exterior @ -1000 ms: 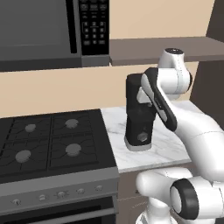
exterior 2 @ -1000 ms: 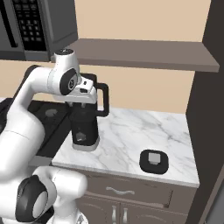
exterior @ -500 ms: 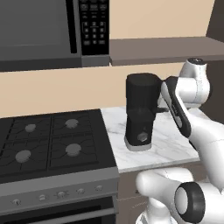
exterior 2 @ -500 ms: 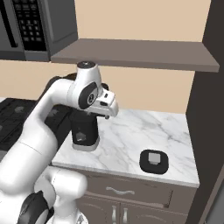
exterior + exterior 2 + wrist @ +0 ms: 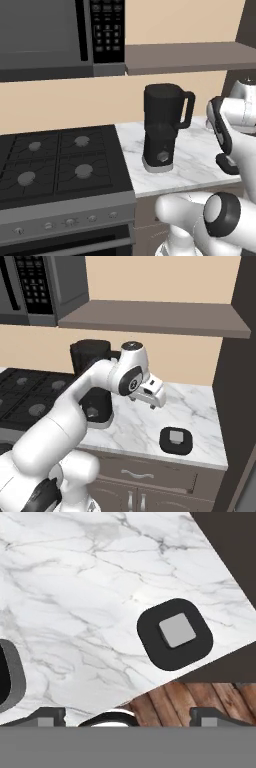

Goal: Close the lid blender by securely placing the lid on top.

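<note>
- One blender point(image 5: 164, 127) stands upright on the marble counter point(image 5: 195, 165), at the middle of the left base picture, just right of the stove point(image 5: 55, 167). Its jar top is open, with no cap on it.
- In the right base picture the blender point(image 5: 92, 383) sits left of centre, partly hidden behind the white arm.
- One lid point(image 5: 176, 440), black with a grey square in its middle, lies flat on the counter point(image 5: 145, 431) in the lower right of that picture, near the front edge and well apart from the blender.
- The hand picture shows the same lid point(image 5: 174, 633) from above, right of centre, on the counter point(image 5: 75, 587) near its edge; at the far left a dark rounded shape with a grey rim is cut off.
- One pincer point(image 5: 156, 401) hangs above the counter between blender and lid in the right base picture, touching neither. In the hand picture its two tips stand far apart with nothing between them.
- One microwave point(image 5: 55, 37) fills the upper left of the left base picture, with one shelf point(image 5: 190, 56) to its right.
</note>
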Controlling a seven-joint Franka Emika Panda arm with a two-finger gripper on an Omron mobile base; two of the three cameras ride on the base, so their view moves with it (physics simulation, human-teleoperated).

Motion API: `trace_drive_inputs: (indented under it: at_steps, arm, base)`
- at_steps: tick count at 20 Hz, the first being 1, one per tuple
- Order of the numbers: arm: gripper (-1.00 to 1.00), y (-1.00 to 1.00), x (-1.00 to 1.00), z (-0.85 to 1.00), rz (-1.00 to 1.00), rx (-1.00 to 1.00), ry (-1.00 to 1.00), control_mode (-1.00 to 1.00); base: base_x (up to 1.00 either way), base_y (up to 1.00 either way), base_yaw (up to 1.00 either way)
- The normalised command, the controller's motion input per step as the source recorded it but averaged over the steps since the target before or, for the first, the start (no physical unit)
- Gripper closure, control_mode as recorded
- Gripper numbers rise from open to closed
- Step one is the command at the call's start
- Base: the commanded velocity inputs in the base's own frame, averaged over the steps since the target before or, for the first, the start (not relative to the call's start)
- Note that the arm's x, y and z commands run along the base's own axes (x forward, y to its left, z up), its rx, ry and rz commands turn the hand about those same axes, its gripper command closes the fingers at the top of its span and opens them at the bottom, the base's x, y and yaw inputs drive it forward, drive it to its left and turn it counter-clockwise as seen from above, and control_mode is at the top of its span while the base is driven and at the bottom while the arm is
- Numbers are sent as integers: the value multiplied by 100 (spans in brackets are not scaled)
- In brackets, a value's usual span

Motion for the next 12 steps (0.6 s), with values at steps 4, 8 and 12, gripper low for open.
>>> trace_drive_inputs:
  at_steps: [4, 8, 12]
  arm:
    - [-100, -99, -53, -45, 1, 0, 0, -100]
    - [-100, -75, -41, -16, 5, 0, 0, -100]
    - [-100, -39, 8, -1, 18, 0, 0, -100]
  base:
    - [0, 0, 0]
    - [0, 0, 0]
    - [0, 0, 0]
